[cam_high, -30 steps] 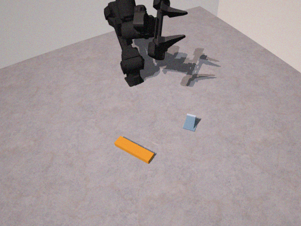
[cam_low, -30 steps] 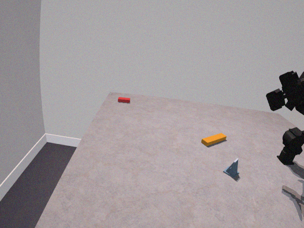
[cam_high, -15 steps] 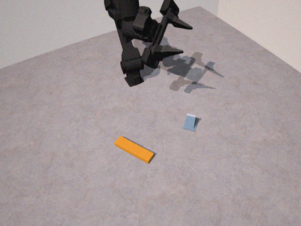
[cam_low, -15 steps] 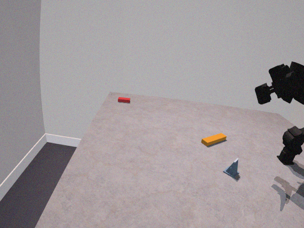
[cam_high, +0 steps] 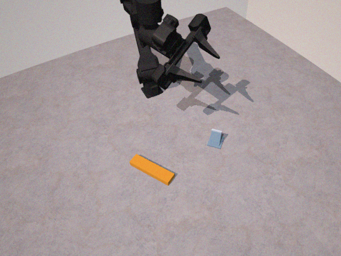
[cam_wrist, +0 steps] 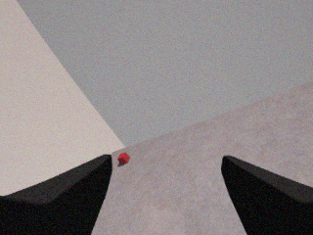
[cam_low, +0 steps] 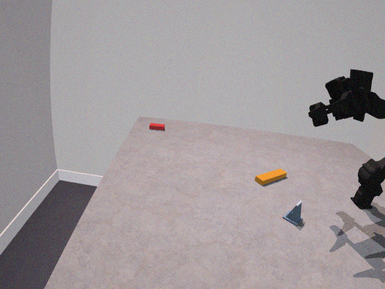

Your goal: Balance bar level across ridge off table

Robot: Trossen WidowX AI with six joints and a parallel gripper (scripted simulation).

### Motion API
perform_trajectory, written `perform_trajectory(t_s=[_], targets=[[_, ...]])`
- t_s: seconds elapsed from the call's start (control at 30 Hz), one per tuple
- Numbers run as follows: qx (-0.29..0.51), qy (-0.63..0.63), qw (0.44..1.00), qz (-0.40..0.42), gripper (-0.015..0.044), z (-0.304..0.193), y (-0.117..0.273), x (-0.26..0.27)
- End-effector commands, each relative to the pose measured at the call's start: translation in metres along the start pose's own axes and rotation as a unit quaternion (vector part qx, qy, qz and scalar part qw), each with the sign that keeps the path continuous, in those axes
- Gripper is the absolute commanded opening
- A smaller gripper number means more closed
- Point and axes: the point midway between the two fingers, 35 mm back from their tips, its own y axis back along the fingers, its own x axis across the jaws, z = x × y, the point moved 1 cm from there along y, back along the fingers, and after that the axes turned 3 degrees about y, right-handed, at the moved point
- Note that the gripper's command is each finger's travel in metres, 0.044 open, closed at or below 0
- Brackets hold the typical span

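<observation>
The orange bar (cam_high: 152,169) (cam_low: 271,177) lies flat on the table (cam_high: 82,206) (cam_low: 186,217), apart from the ridge. The small blue-grey ridge (cam_high: 214,140) (cam_low: 295,214) stands upright on the table with its narrow pale edge on top. My gripper (cam_high: 210,69) (cam_wrist: 167,163) is open and empty, in the air above the table. In the top view it is beyond the ridge and the bar, near the arm's base. In the exterior view its fingertips cannot be made out. Neither bar nor ridge shows in the wrist view.
A small red block (cam_low: 157,126) (cam_wrist: 123,159) lies near a far corner of the table, well away from the bar and ridge. Walls stand beyond the table's edges. The arm's shadows fall on the table near the ridge.
</observation>
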Motion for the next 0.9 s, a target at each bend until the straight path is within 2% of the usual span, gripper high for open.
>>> perform_trajectory(t_s=[0.0, 0.87], targets=[[0.02, 0.011, 0.999, -0.027, 0.0315, 0.0, -0.008, -0.012], [0.214, 0.128, 0.954, -0.167, 0.0315, -0.011, -0.041, -0.095]])
